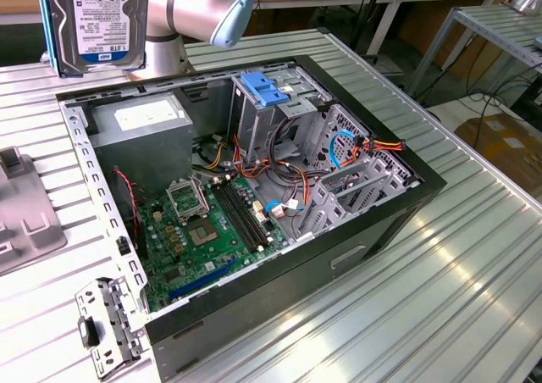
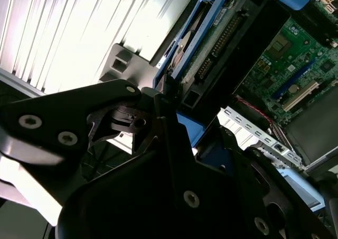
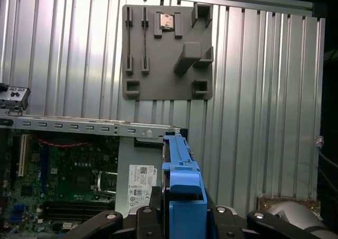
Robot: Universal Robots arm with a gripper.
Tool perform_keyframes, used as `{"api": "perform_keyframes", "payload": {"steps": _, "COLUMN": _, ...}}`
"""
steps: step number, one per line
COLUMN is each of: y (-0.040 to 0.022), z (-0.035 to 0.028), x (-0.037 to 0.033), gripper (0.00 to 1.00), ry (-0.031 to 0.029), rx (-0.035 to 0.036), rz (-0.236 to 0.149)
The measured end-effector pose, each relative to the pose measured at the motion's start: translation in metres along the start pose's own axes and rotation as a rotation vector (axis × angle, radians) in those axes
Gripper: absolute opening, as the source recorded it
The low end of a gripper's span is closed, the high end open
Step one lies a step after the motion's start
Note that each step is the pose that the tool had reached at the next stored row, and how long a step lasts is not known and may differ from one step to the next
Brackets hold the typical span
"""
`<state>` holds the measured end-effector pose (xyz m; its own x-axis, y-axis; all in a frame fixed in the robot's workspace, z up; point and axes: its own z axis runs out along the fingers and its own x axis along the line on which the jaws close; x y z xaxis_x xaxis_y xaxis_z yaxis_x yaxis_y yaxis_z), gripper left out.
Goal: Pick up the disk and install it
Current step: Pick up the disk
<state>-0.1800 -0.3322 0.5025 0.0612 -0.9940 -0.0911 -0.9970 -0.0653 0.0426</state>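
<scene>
Nearest to where I stood, a loose metal bracket (image 1: 106, 328) lay on the ribbed table (image 1: 474, 298), just off the near corner of the open case (image 1: 364, 239). Inside the case, a green board (image 1: 212, 226) covered the near part of the floor. Beside it, toward the exterior view's right, a perforated cage (image 1: 360, 158) stood with orange and blue cables (image 1: 339, 150) running around it. Deeper in the case, a blue latch (image 1: 262, 91) sat on top of an upright bay. A grey supply box (image 1: 140, 116) with a white sticker filled the far corner on the exterior view's left. Outside the case on that same side, a grey tray (image 1: 25, 222) lay flat on the table, well apart from the bracket. The disk (image 1: 91, 19) hung in the air above the case's far corner, over the supply box and touching nothing of the case. It was upright, with its white label turned toward me and a blue rail down its edge. In the first wrist view the claw (image 3: 182, 210) was closed tight on the disk, a black finger pressing each side of the blue rail, with the case's wall and the supply box below. The pale arm (image 1: 199, 6) reached in behind the disk, beyond the case's far end, and workbenches stood farther back still.
</scene>
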Motion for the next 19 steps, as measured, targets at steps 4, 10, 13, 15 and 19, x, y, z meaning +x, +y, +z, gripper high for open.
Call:
{"api": "perform_keyframes", "payload": {"steps": 4, "y": -0.0020, "z": -0.0003, "x": 0.0039, "gripper": 0.37, "ry": 0.0000, "rx": 0.0000, "rz": 0.000}}
{"api": "perform_keyframes", "payload": {"steps": 10, "y": -0.0043, "z": -0.0007, "x": 0.0086, "gripper": 0.37, "ry": 0.0000, "rx": 0.0000, "rz": 0.000}}
{"api": "perform_keyframes", "payload": {"steps": 13, "y": -0.0054, "z": -0.0009, "x": 0.0108, "gripper": 0.37, "ry": 0.0000, "rx": 0.0000, "rz": 0.000}}
{"api": "perform_keyframes", "payload": {"steps": 15, "y": -0.0060, "z": -0.0010, "x": 0.0119, "gripper": 0.37, "ry": 0.0000, "rx": 0.0000, "rz": 0.000}}
{"api": "perform_keyframes", "payload": {"steps": 19, "y": -0.0076, "z": -0.0012, "x": 0.0150, "gripper": 0.37, "ry": 0.0000, "rx": 0.0000, "rz": 0.000}}
